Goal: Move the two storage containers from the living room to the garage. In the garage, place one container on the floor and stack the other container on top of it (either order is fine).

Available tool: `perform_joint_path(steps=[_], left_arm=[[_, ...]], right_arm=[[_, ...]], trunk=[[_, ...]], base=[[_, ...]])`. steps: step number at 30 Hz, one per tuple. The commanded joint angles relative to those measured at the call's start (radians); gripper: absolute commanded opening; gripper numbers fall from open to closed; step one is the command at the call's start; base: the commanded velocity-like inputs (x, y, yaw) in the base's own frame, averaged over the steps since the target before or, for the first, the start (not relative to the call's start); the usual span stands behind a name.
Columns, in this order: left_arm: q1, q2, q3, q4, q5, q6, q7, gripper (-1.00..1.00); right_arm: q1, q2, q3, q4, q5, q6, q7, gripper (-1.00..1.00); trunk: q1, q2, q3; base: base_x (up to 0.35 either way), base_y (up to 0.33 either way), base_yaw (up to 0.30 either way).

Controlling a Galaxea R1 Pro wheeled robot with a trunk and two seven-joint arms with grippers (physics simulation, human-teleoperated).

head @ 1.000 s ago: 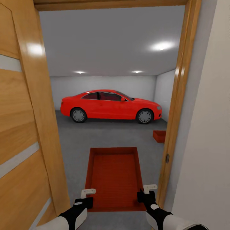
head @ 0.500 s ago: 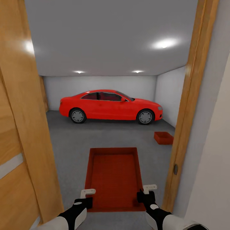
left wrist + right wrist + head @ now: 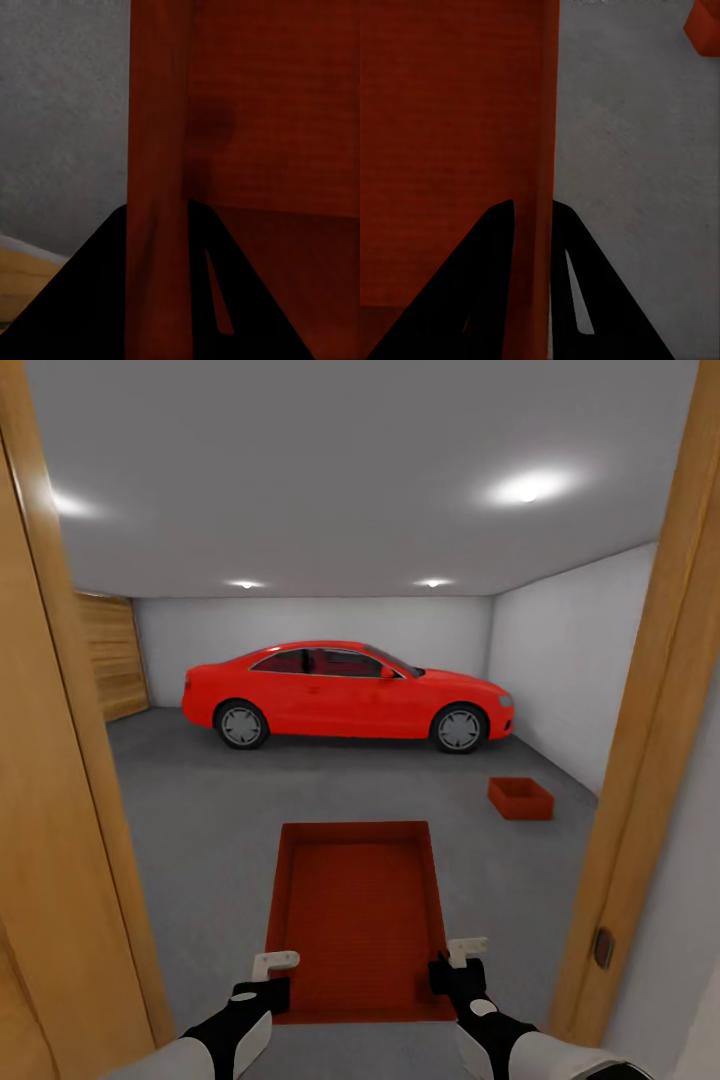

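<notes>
Carrying: the held container (image 3: 360, 915) sits between both grippers, reaching ahead of the fingers through the doorway (image 3: 640, 780).
Left gripper (image 3: 268, 972): clamped across its near-left wall.
Right gripper (image 3: 452, 962): clamped across its near-right wall.
Other container (image 3: 520, 798): on the floor (image 3: 200, 810), well ahead, right of the right fingers.
Next: likely drive there, then stack.

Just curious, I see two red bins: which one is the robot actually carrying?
The large near bin, held by both tools on its side walls. The other bin sits alone on the garage floor by the right wall.
</notes>
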Motion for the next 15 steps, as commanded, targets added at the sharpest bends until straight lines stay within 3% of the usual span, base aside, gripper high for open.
perform_joint_path(steps=[1,12,13,15], left_arm=[[0.000,0.003,0.002,-0.005,0.000,-0.004,-0.035,-1.00],[0.000,0.002,0.001,-0.007,0.000,-0.004,-0.035,-1.00],[0.000,0.002,-0.004,-0.007,0.011,-0.004,-0.003,-1.00],[0.000,0.002,-0.016,-0.006,0.016,-0.005,-0.003,-1.00]], right_arm=[[0.000,-0.005,-0.037,0.003,0.007,0.001,0.002,-1.00],[0.000,-0.004,-0.037,0.003,0.007,0.001,0.002,-1.00],[0.000,0.001,0.003,0.003,-0.013,-0.007,-0.008,-1.00],[0.000,0.005,0.025,0.003,-0.016,-0.006,-0.010,-1.00]], trunk=[[0.001,0.000,0.000],[0.001,0.000,0.000],[0.001,0.000,0.000],[0.001,0.000,0.000]], base=[[0.322,0.105,0.000],[0.284,0.091,0.000],[0.000,0.000,0.000],[0.000,0.000,0.000]])
